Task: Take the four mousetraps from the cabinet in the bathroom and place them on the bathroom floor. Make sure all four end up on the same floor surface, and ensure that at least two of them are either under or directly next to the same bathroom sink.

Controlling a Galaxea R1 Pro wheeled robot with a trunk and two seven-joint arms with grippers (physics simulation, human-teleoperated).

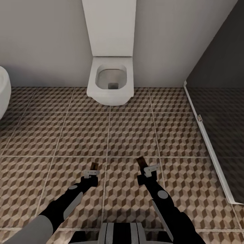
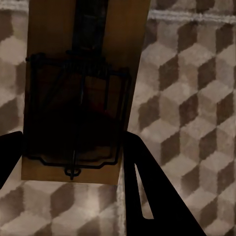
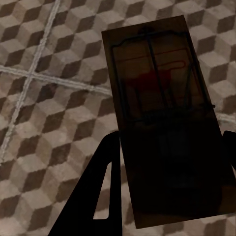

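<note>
Mousetraps, two of the four, are in my grasp, one per end effector. Head view: my left end effector (image 1: 93, 171) pinches a mousetrap (image 1: 94, 165) and my right end effector (image 1: 149, 168) pinches another (image 1: 141, 161), both held above the bathroom floor (image 1: 128, 132), well short of the toilet (image 1: 110, 81); its bowl looks empty. Left wrist view: the tan board (image 2: 83, 88) sits clamped between my dark fingers (image 2: 147, 191), wire frame facing the camera. Right wrist view: the second board (image 3: 167, 123), shadowed, is likewise gripped at its near end. I judge each light, stiff and flat; the edges of the board are the safe hold, away from the wire.
</note>
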